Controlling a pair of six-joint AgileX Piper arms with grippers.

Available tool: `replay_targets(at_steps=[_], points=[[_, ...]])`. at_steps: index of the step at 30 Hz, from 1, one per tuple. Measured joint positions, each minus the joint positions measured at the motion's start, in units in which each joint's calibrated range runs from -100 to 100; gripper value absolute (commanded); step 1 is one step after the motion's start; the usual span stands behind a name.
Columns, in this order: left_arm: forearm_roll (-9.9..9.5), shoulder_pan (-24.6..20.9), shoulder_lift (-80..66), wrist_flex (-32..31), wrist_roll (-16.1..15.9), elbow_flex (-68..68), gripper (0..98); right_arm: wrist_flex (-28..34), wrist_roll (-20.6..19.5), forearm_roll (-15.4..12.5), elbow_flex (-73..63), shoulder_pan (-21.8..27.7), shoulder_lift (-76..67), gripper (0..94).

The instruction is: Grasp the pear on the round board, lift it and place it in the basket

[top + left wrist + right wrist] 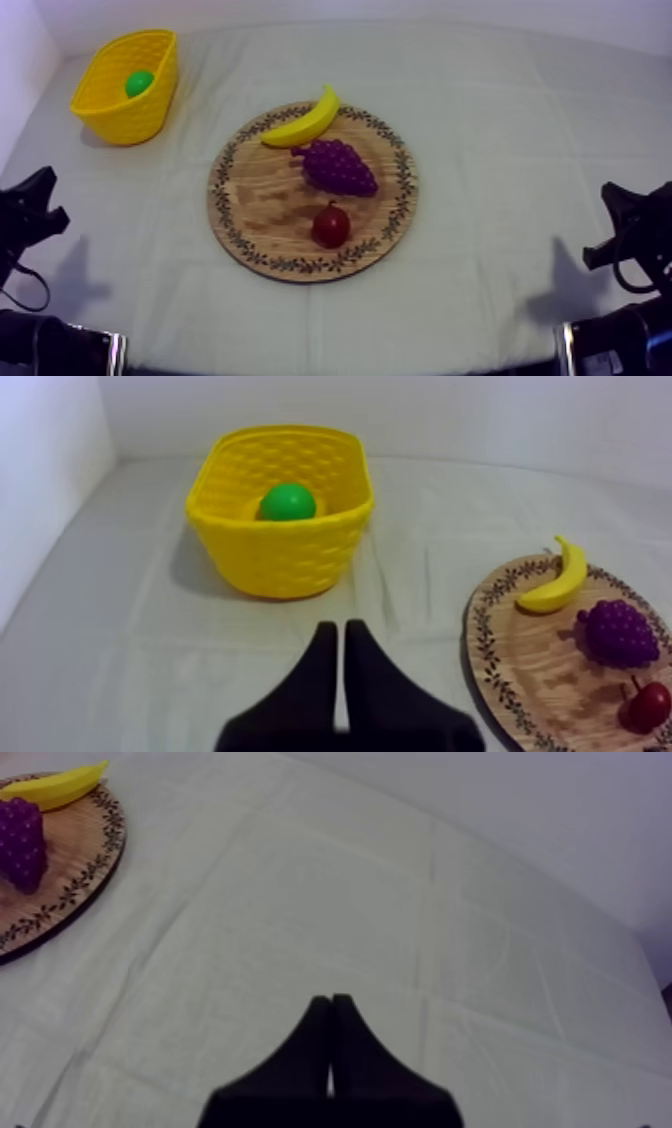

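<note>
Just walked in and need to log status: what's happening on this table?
Nothing is being handled at this moment. The green toy pear lies inside the yellow plastic basket. The left gripper and the right gripper are both shut on nothing, low at their sides. The round wooden board with a patterned rim carries a yellow banana, a purple bunch of grapes and a small red fruit.

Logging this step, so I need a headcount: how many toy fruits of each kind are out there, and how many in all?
Banana: 1, on the wooden board
Bunch of grapes: 1, on the board
Small red fruit: 1, on the board
Pear: 1, in the yellow basket
Total: 4 fruits
</note>
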Motion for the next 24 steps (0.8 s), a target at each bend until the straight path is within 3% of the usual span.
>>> replay_targets(at_steps=[11,16,24], points=[[-6.03,0.4,-8.9,1.0,4.6,8.1,0.0,0.0,0.0,0.0,0.0,0.0,0.0,0.2],[-9.27,0.4,-9.0,1.0,9.2,8.8,0.0,0.0,0.0,0.0,0.0,0.0,0.0,0.2],[-9.97,0.4,-9.1,1.0,15.3,8.9,0.0,0.0,0.0,0.0,0.0,0.0,0.0,0.2]])
